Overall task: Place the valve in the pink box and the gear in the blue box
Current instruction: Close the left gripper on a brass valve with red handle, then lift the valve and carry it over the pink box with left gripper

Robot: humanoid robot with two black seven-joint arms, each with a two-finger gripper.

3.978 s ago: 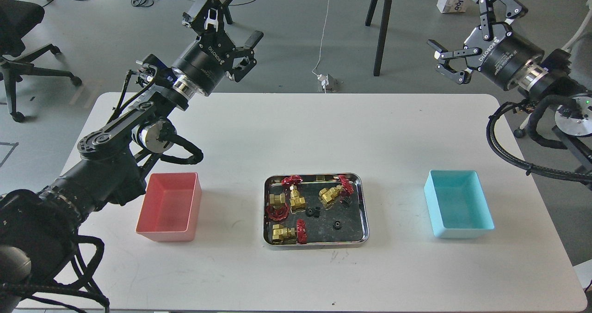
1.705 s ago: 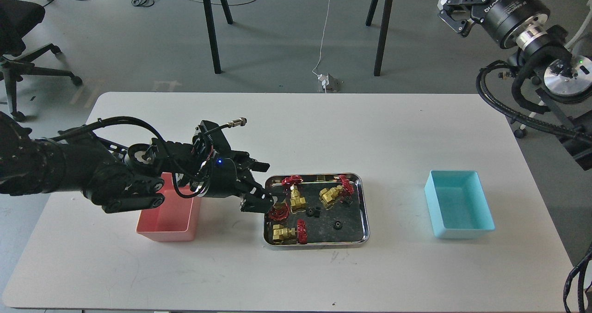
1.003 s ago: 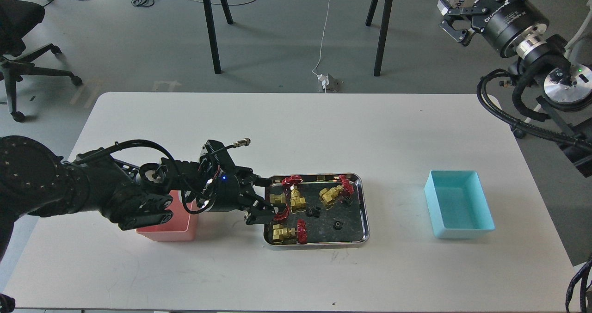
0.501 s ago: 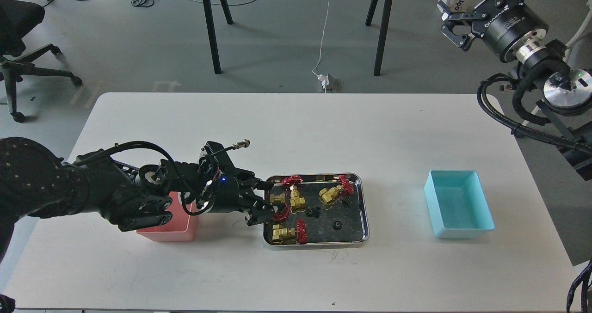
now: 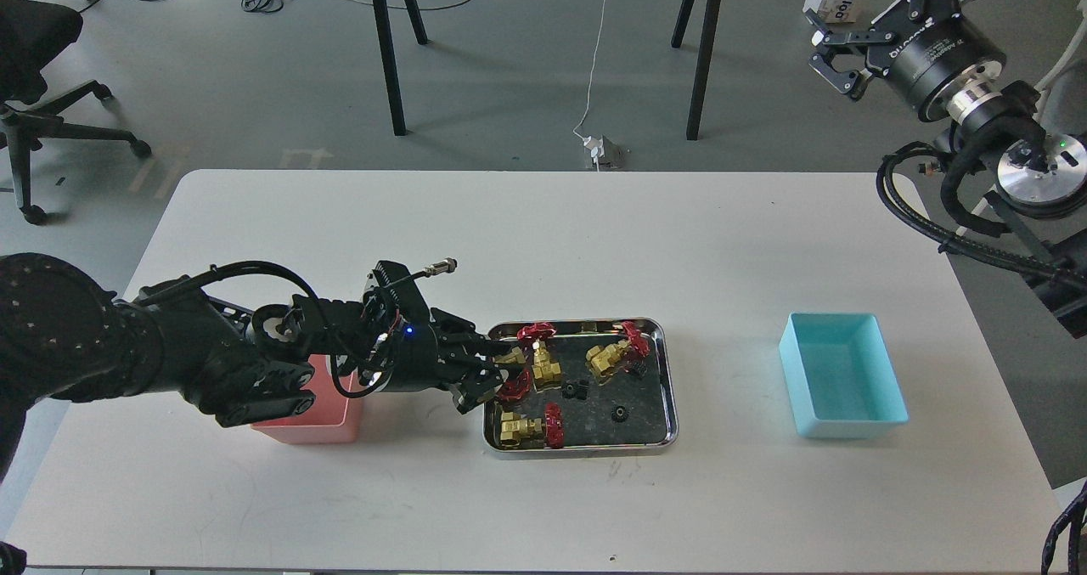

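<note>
While your right pincer (image 5: 836,44) is hanging spread above the tabletop (image 5: 543,244), your left pincer (image 5: 495,369) is pinching the valve (image 5: 512,369) in the steel tray (image 5: 667,414).

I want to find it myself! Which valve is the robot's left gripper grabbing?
Look in the steel tray in the middle of the white table. At its left edge, the left gripper closes around one valve. It is the only valve between black fingers.
</note>
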